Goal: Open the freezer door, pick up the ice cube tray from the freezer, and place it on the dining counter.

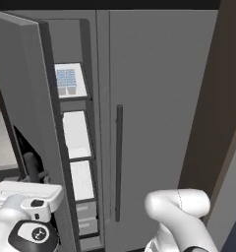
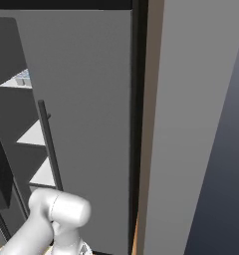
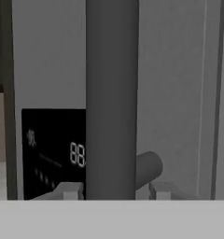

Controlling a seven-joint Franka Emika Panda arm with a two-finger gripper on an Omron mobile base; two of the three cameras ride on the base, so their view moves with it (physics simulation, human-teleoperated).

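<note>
My elbow (image 1: 181, 206) bulges white at the near right of the left base view, and my forearm reaches low and left so that my wrist and hand (image 1: 24, 199) sit at the near left, pressed up against the outer face of the freezer door (image 1: 26, 98). Along my gripper (image 3: 113, 190), the two fingertips (image 3: 69, 190) stand apart, one on each side of the door's dark bar handle (image 3: 111, 93), which runs upright between them. I cannot tell whether the pads actually press on the bar. Just left of the bar is the black dispenser panel (image 3: 53, 149) with pale digits on it.

The freezer door stands swung out toward me on the left, its edge facing the camera. Beyond it, the freezer (image 1: 78, 147) is open, with white shelves stacked one above another and small grey drawers (image 1: 86, 216) at the bottom. The ice cube tray (image 1: 67, 81) lies on the top shelf, far inside, its pale blue cells showing; it also peeks out at the left edge of the right base view (image 2: 23, 75).

To the right, the plain grey door (image 1: 159, 98) is closed, with its own dark handle (image 1: 118, 162) upright.
</note>
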